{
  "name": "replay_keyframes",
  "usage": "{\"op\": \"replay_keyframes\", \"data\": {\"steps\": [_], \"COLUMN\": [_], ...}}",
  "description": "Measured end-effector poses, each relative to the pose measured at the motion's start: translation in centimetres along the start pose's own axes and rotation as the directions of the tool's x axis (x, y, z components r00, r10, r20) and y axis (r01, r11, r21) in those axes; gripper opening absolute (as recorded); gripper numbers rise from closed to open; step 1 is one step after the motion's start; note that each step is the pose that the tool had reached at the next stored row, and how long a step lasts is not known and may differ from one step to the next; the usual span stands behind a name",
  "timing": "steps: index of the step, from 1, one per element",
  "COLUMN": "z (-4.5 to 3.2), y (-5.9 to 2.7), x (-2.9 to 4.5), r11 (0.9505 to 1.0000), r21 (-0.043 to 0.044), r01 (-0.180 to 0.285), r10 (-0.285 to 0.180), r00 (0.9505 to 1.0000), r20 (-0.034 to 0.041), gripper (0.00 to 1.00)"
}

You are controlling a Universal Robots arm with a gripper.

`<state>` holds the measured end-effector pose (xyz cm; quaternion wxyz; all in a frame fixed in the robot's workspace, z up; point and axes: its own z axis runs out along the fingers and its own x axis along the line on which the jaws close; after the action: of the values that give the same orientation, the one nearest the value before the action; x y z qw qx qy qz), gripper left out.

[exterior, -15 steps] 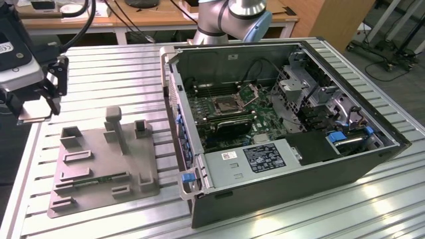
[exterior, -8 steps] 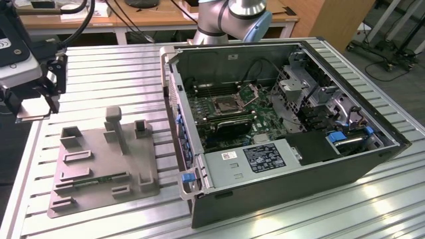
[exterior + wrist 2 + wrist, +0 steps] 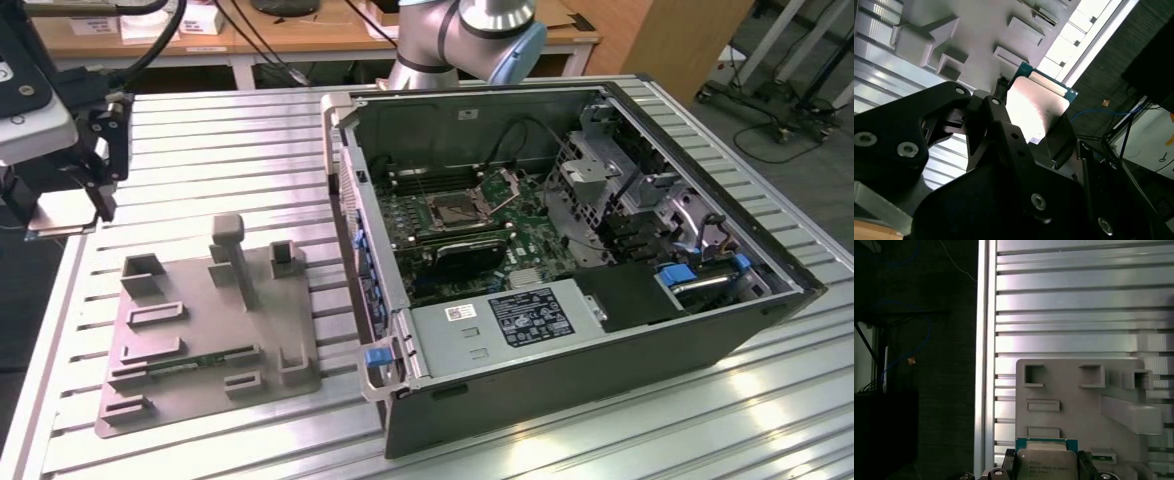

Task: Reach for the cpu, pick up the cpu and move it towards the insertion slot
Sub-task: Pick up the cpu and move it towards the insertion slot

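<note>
In the exterior view the end effector point(image 3: 91, 205) grips the cpu point(image 3: 60, 215) by its edges, flat, probably to keep it level for seating, over the edge of the desk point(image 3: 200, 140), well apart from the slot point(image 3: 461, 210).

The computer case point(image 3: 574, 250) stands on the table point(image 3: 227, 130), at the exterior view's right. The fixture plate point(image 3: 200, 320) lies on the table left of it, just beside the case's wall. A memory strip point(image 3: 200, 362) lies in a groove towards the plate's near side. The insertion slot point(image 3: 461, 210) sits on the board inside the case. The arm's base point(image 3: 467, 40) stands behind the case. The gripper point(image 3: 96, 195) hangs at the far left, over the table's left edge, well apart from the case, with the cpu point(image 3: 60, 214) clamped between its fingers
</note>
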<state>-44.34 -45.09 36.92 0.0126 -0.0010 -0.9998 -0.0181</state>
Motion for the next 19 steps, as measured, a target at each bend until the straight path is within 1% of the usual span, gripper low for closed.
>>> {"op": "replay_keyframes", "data": {"steps": [16,19], "z": [-1.59,-1.74], "y": [0.06,0.06], "x": [0.04,0.04], "r11": [1.0000,1.0000], "r21": [0.0000,0.0000], "r01": [0.000,0.000], "r10": [0.000,0.000], "r00": [1.0000,1.0000], "r20": [0.0009,0.0011], "gripper": [0.55,0.55]}}
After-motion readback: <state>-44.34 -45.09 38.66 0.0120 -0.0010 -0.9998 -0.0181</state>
